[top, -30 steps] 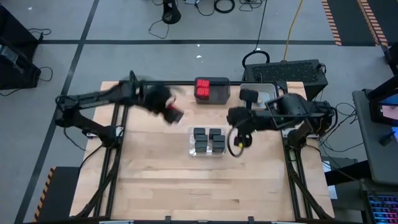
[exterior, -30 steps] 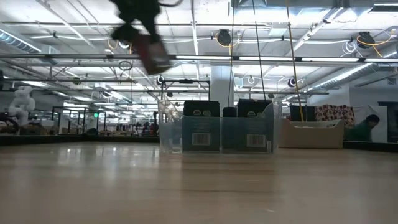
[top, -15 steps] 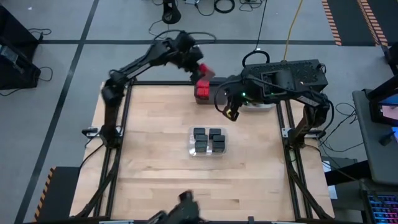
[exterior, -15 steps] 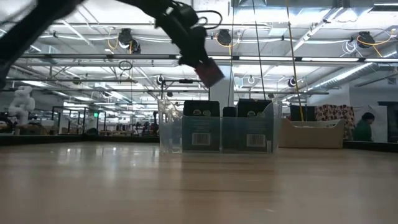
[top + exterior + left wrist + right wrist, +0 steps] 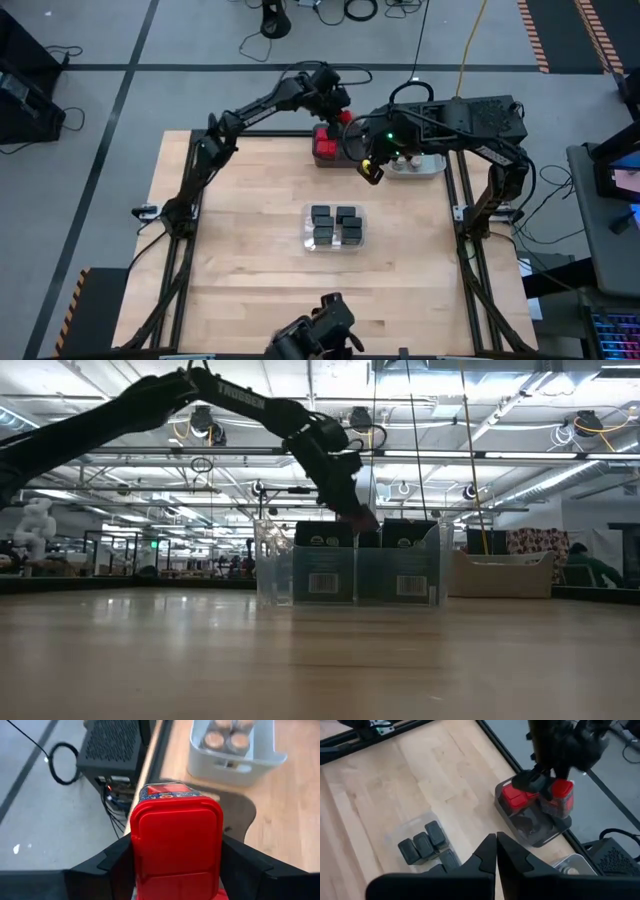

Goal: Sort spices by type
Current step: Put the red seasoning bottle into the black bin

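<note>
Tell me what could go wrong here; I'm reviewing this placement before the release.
The left end effector holds the red-topped spice box tilted over the dark bin; released now, it may land askew or catch the rim. The shut right end effector hangs close by, so the arms might collide.

The left gripper (image 5: 547, 787) has carried its red-topped spice (image 5: 176, 840) over, seemingly, the dark bin (image 5: 532, 827).

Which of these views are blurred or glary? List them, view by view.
High view: evenly lit and sharp; the clear bin casts only a faint shadow. Low view: the near table is out of focus and bright ceiling lights glare. Left wrist view: the red-topped spice box in the left tool is sharp, the background soft. Right wrist view: the right tool is crisp.
</note>
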